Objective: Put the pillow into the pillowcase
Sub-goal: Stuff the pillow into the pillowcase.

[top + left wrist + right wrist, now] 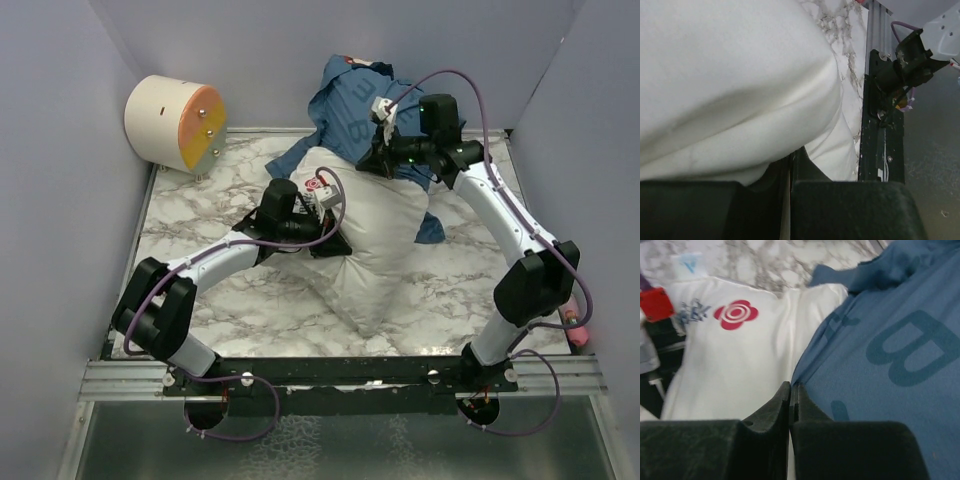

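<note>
On the marble surface point(190, 225), the pillow point(385, 245) lies centre, mostly bare; only its 12 o'clock end meets the pillowcase point(350, 105). My left claw point(322, 215) pinches pillow, right claw point(791, 395) clamps the pillowcase's edge.

I count one pillow point(385, 245), white and plump, carrying one red flower-shaped mark point(735, 314) near its edge. I count one pillowcase point(350, 105), blue, bunched behind the pillow. There is one cream cylinder point(172, 122) with an orange face, and on that face I make out three small yellow dots. I have two arms in view, each ending in one gripper: one left gripper point(322, 235) and one right gripper point(385, 160). One marble-patterned table point(200, 225) lies under all of it, and one small pink object point(574, 322) sits at its right edge.
</note>
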Controlling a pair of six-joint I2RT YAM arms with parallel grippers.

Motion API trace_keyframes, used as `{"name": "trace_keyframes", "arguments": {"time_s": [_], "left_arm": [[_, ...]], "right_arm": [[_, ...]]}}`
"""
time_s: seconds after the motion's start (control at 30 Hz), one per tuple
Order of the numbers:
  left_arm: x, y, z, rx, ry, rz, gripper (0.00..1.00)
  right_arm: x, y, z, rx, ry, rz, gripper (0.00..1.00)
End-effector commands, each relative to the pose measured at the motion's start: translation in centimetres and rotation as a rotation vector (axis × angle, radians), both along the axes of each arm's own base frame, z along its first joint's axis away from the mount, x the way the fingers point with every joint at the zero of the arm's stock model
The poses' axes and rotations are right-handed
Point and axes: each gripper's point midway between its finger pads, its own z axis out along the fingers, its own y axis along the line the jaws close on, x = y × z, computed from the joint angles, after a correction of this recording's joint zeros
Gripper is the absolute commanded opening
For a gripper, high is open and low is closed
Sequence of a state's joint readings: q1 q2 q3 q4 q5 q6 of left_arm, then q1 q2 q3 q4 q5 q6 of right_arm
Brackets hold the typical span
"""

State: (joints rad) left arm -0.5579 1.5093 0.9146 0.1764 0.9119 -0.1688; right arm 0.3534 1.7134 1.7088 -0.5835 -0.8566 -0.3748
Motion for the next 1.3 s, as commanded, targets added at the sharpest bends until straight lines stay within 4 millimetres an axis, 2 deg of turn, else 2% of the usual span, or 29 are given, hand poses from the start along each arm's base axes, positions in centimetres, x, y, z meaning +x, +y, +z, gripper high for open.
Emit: {"name": "trace_keyframes", "arguments": {"time_s": [0.0, 0.07, 0.13, 0.2, 0.3, 0.37, 0.43, 0.5, 0.57, 0.63, 0.73, 0.83, 0.9, 1.0, 1.07, 1.13, 1.27], "left_arm": [[6.6, 0.8, -0.7, 0.086, -0.115, 0.231, 0.0], [7.3, 1.1, -0.9, 0.094, -0.101, 0.262, 0.01], [7.6, 1.4, -0.5, 0.091, -0.104, 0.279, 0.09], [7.9, 1.7, 0.3, 0.084, -0.129, 0.291, 0.17], [8.3, 2.9, 2.1, 0.078, -0.207, 0.33, 0.42], [8.7, 4.2, 3.9, 0.078, -0.289, 0.38, 0.55], [9.0, 5.8, 5.6, 0.072, -0.378, 0.453, 0.7], [9.0, 7.3, 7.5, 0.044, -0.456, 0.532, 0.86], [8.5, 8.4, 9.1, 0.0, -0.491, 0.584, 0.98], [7.6, 8.6, 10.3, -0.035, -0.477, 0.58, 0.99], [6.1, 8.2, 12.2, -0.073, -0.373, 0.565, 0.96], [3.9, 7.7, 14.3, -0.116, -0.305, 0.579, 0.92], [2.0, 6.3, 14.5, -0.107, -0.302, 0.598, 0.91], [-1.1, 3.0, 12.5, -0.012, -0.314, 0.612, 0.89], [-2.8, 0.9, 10.4, 0.118, -0.396, 0.634, 0.89], [-3.4, -0.1, 8.9, 0.275, -0.517, 0.692, 0.9], [-1.8, -1.1, 6.4, 0.583, -0.691, 0.761, 0.95]], "right_arm": [[-0.1, -3.1, -4.8, -0.202, 0.045, -0.224, 0.03], [0.1, -4.5, -6.4, -0.256, 0.037, -0.271, 0.16], [-0.6, -4.9, -6.3, -0.245, 0.02, -0.265, 0.32], [-1.8, -4.7, -4.8, -0.201, -0.007, -0.219, 0.45], [-4.1, -5.3, -1.2, -0.104, -0.031, -0.144, 0.58], [-4.8, -7.7, 0.6, -0.013, -0.018, -0.156, 0.64], [-5.3, -11.1, 1.9, 0.085, -0.013, -0.198, 0.67], [-6.2, -13.7, 1.9, 0.155, -0.012, -0.23, 0.68], [-6.8, -15.5, 0.6, 0.188, 0.002, -0.277, 0.75], [-6.4, -17.4, -0.4, 0.22, 0.007, -0.353, 0.84], [-4.5, -20.9, -3.4, 0.251, 0.093, -0.494, 0.97], [-2.3, -23.1, -6.9, 0.196, 0.19, -0.607, 0.99], [-1.2, -24.1, -9.2, 0.164, 0.223, -0.669, 1.0], [-0.5, -25.1, -11.4, 0.143, 0.237, -0.73, 0.98], [-0.3, -25.2, -12.0, 0.158, 0.243, -0.748, 0.96], [-0.3, -25.3, -12.4, 0.165, 0.252, -0.766, 0.95], [-0.2, -25.5, -13.1, 0.174, 0.254, -0.798, 0.93]]}}
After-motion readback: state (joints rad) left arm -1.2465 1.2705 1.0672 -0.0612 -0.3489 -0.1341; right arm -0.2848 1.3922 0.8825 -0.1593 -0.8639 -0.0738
